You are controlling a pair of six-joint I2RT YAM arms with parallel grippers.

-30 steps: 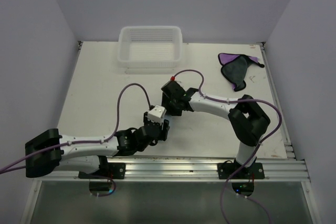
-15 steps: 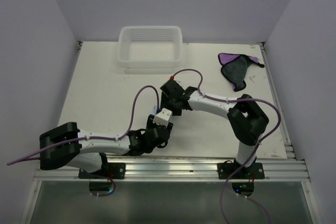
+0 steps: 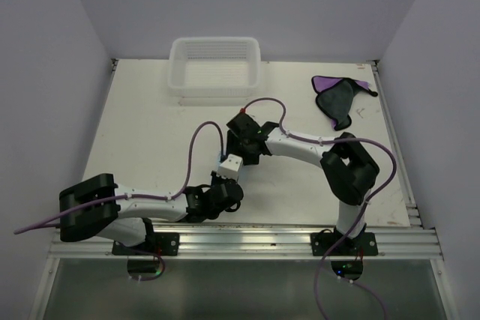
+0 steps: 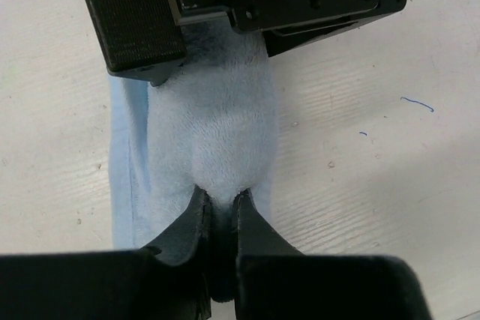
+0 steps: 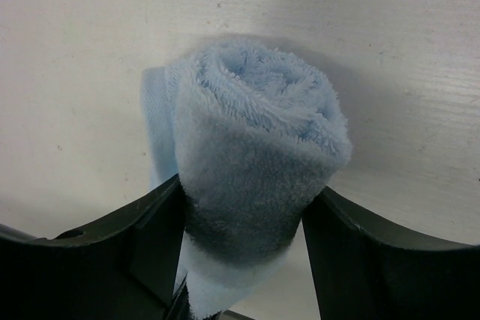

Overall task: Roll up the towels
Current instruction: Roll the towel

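On the pale surface [image 3: 150, 133], two tools are gripping the light blue towel [image 5: 262, 110]

The scuffed white surface is sitting between plain lilac walls, and the light blue towel is lying near its middle, rolled into a tight spiral with a loose flap trailing along one side. The left tool [image 4: 219, 201] is pinching one end of the roll, its fingers pressing almost together on a fold of pile. The right tool [image 5: 241, 200] is gripping the opposite end, its fingers standing wide and pressing into the roll's flanks. From above, the two arms are meeting over the roll and hiding it. The purple towel [image 3: 339, 99], dark grey side up, is lying crumpled near the far right corner, well apart from the arms. A white basket [image 3: 214, 67] is sitting at the far edge
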